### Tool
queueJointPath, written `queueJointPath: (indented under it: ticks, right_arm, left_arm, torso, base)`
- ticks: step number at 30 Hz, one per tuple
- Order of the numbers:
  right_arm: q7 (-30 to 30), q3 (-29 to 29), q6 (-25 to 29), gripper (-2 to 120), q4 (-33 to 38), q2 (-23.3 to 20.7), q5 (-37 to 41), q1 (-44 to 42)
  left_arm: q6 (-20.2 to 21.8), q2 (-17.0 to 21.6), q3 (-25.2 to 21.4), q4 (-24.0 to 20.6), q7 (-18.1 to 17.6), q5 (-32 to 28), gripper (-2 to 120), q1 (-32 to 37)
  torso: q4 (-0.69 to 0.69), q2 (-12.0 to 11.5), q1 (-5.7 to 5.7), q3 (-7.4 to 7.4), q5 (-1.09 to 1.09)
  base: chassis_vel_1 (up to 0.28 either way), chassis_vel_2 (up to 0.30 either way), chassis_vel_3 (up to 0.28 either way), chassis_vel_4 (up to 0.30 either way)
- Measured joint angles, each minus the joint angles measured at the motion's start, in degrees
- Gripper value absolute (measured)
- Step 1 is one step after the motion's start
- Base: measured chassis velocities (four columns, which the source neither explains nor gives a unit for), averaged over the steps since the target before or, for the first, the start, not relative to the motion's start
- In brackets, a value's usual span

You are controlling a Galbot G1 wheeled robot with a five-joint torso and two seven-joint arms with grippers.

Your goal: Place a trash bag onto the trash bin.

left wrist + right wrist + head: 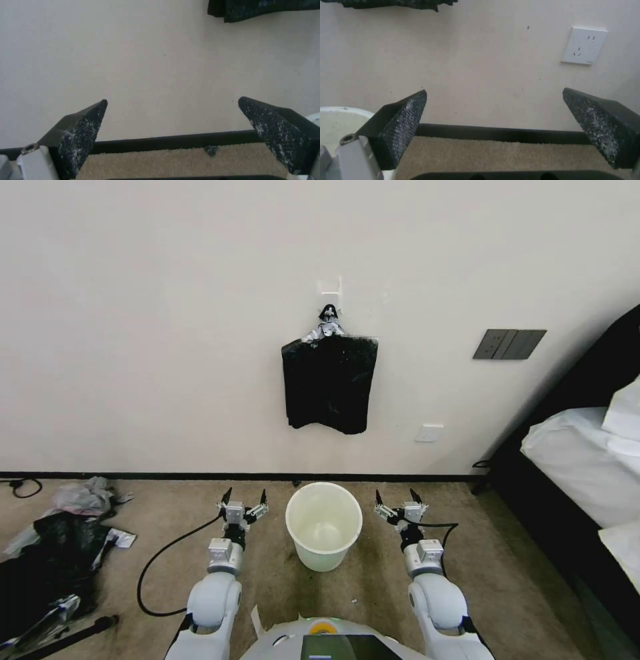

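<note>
The head camera looks forward and down from high up. Each wrist camera sits low just behind its jaws, facing the wall [150,62] beyond; all share its baseboard [500,133]

The bin [324,525] stands upright on the carpet [373,587], centred before the robot and close to the wall [167,347]. The left gripper [245,499] is just beside the bin on its left, the right gripper [399,499] just beside it on its right; neither touches it. A sheaf of bags [329,383] hangs on the wall from a hook [331,290], directly above and behind the bin. A socket [430,433] sits on the wall right of the sheaf. A heap of litter [57,540] lies on the carpet far left. A bed [587,460] stands at the right.
</note>
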Motion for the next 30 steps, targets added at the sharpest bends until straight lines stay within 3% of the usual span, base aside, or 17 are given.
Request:
queueJointPath:
  ticks: [30]
  right_arm:
    - [0.54, -0.07, 1.14, 100, 0.67, 0.16, -0.15, -0.8]
  left_arm:
    - [-0.35, 0.1, 0.4, -0.24, -0.48, 0.2, 100, 0.41]
  torso:
    - [0.02, 0.0, 0.0, 0.0, 0.01]
  base:
    - [0.0, 0.0, 0.0, 0.0]
